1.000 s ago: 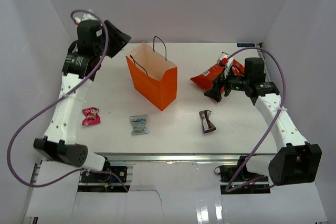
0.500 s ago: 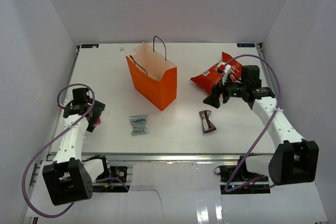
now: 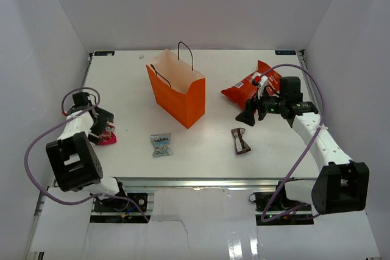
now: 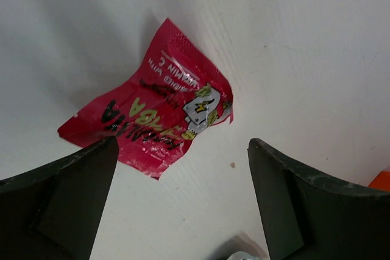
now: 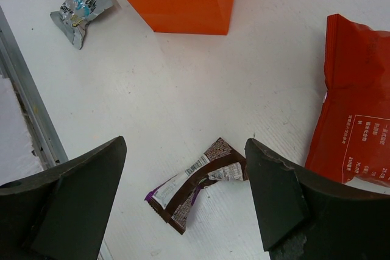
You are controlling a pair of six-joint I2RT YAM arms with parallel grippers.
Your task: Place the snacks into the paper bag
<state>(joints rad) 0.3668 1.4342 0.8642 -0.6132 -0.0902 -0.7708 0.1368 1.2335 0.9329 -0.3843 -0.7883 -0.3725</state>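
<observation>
Nearest the arms, the left gripper (image 4: 183,168) hangs low over the pink wrapper (image 4: 152,111), jaws spread wide and nothing between them. The pale-blue wrapper (image 3: 161,143) lies loose just beyond on the table (image 3: 274,150). On the other side the right gripper (image 5: 184,150) hovers, jaws also spread and empty, over the brown-white wrapper (image 5: 192,181). Mid-table, the orange paper bag (image 3: 177,92) stands upright, mouth open, with every visible snack outside it. Farthest back lies the red chip bag (image 5: 356,126). The danger is those flat wrappers: fingers closing too high would slide off the film, and a careless swing could topple the light bag.
</observation>
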